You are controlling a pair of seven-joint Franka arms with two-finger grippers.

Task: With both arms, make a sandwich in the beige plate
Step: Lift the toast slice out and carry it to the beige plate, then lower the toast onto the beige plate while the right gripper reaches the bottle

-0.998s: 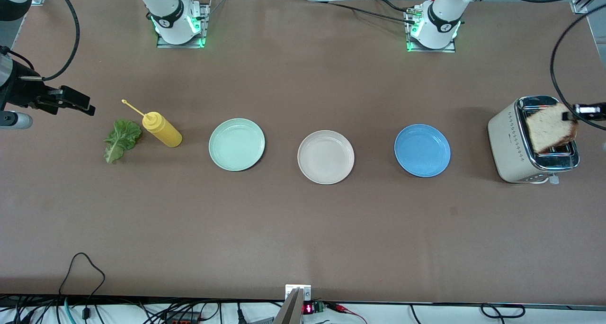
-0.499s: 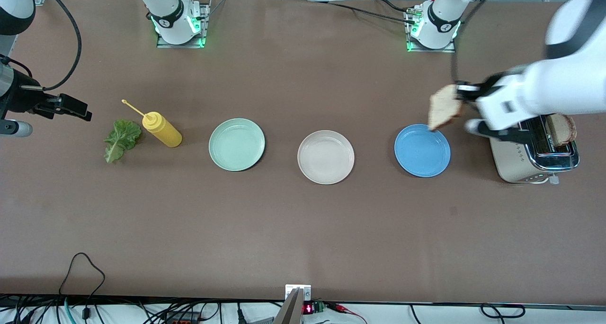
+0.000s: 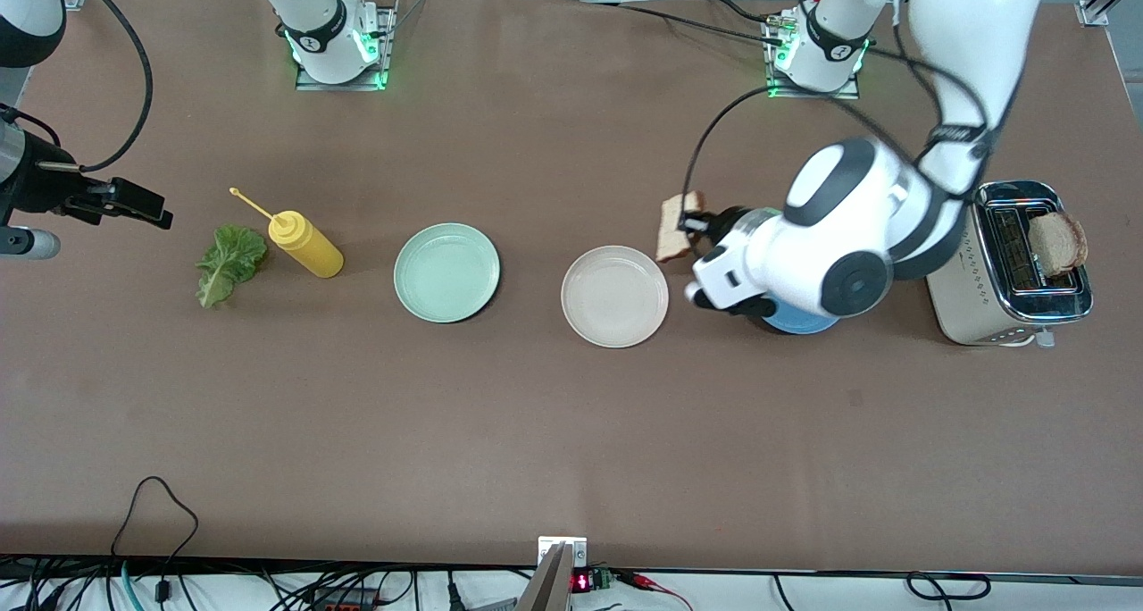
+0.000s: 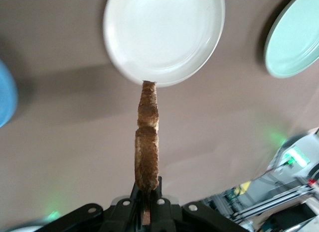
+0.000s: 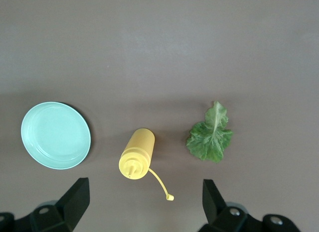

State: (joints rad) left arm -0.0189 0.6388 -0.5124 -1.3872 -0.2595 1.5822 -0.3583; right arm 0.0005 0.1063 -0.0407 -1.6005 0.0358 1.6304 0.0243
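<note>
I've got the black left gripper (image 3: 698, 228) clamped on a light-brown bread slice w/ darker crust (image 3: 677, 227), held on edge in the air just over the rim of the round pale-beige plate (image 3: 614, 296), at the side toward the left arm's end. Plate is bare. Right gripper (image 5: 144, 204) waits w/ fingers wide apart, over the ruffled green lettuce leaf (image 3: 229, 262) and yellow squeeze bottle (image 3: 305, 245). Second slice (image 3: 1056, 243) stands in the beige toaster (image 3: 1005, 263).

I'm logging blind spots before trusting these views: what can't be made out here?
- Blue plate, front view: mostly hidden under the left arm's wrist; only a rim sliver shows.
- Bread slice in the left gripper, left wrist view: seen edge-on, so its faces are hidden.
- Right gripper, front view: the arm above it is cut off by the picture's edge.
- Second bread slice in the toaster, front view: its lower part sits hidden in the slot.
</note>
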